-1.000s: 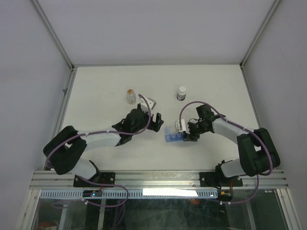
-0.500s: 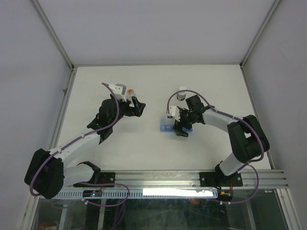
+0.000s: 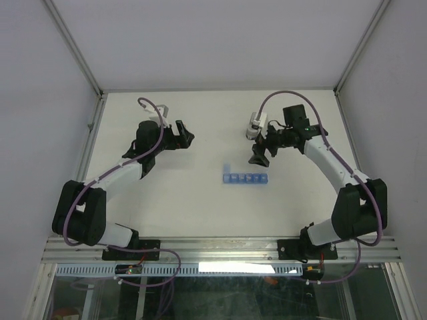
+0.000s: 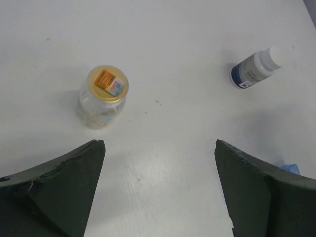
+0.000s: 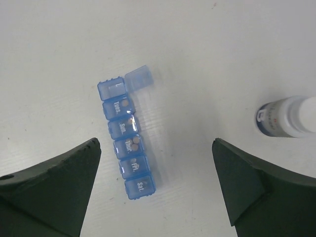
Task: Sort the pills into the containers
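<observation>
The containers are a blue translucent strip of lidded compartments (image 3: 245, 179) (image 5: 127, 139), lying flat mid-table with nothing gripping it. One end lid (image 5: 138, 77) stands flipped up. Small tan round pills (image 5: 133, 143) show through several shut lids. My right gripper (image 3: 261, 153) (image 5: 156, 143) hovers open behind the strip, nothing between its fingers. My left gripper (image 3: 186, 135) (image 4: 159, 143) is open and empty at the back left, just short of a clear vial with an orange-labelled lid (image 4: 102, 96).
A small white bottle with a dark band (image 4: 256, 67) (image 5: 288, 122) stands at the back, close to the right gripper's right finger. Metal frame rails (image 3: 91, 133) edge the table at left and right.
The right gripper opened, let go of the blue strip and pulled back toward the white bottle. The left arm swung away to the back left over the vial. The strip now lies straight.
</observation>
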Robot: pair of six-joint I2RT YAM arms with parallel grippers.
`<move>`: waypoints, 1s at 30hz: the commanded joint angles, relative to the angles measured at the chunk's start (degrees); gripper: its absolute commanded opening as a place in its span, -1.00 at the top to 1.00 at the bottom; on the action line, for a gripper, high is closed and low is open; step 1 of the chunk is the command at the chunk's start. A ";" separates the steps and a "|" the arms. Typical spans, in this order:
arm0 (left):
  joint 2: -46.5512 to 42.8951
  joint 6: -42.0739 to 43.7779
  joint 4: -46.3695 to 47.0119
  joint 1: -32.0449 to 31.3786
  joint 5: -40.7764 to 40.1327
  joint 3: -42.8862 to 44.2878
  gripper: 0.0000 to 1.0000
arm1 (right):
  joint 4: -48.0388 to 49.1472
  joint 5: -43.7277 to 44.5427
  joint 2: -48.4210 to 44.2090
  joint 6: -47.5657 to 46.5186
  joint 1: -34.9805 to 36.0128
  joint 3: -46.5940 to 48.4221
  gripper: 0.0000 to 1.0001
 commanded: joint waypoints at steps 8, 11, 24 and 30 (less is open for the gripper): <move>0.04 -6.03 10.90 0.69 17.30 3.08 -0.79 | 0.40 10.17 12.95 17.74 -6.81 20.90 -0.94; -5.05 -8.94 18.13 0.77 18.41 -3.87 -0.84 | -1.21 16.84 17.90 19.12 -4.86 26.17 -0.89; -19.88 -11.51 18.15 1.05 19.65 -14.95 -0.98 | -6.66 28.76 33.25 22.78 -0.71 41.55 -0.46; -21.56 -11.59 17.62 1.05 19.46 -15.90 -0.98 | -6.35 30.18 35.09 22.78 -0.24 43.10 -0.39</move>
